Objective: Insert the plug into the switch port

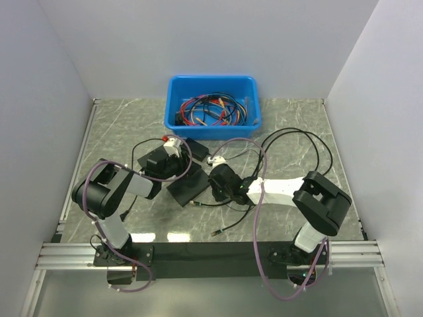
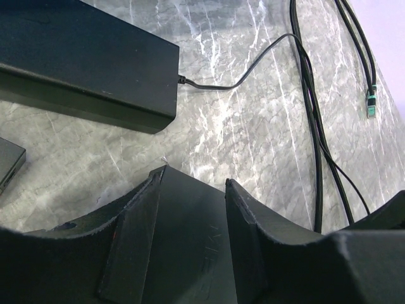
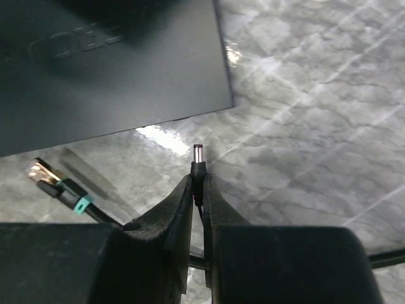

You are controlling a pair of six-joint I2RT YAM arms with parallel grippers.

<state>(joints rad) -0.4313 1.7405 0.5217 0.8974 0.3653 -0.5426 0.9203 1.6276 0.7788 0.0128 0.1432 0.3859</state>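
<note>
Right wrist view: right gripper (image 3: 197, 190) pinches the plug (image 3: 198, 158), metal tip proud of the fingertips, long axis in line with them and aimed at the switch (image 3: 114, 76) edge just ahead, not touching; left gripper (image 2: 190, 190) state unclear.

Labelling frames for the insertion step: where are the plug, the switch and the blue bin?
plug (image 3: 199, 166): right wrist view, black barrel below the metal tip.
switch (image 3: 114, 82): right wrist view, flat top face.
blue bin (image 1: 173, 99): top external view, left wall.
</note>
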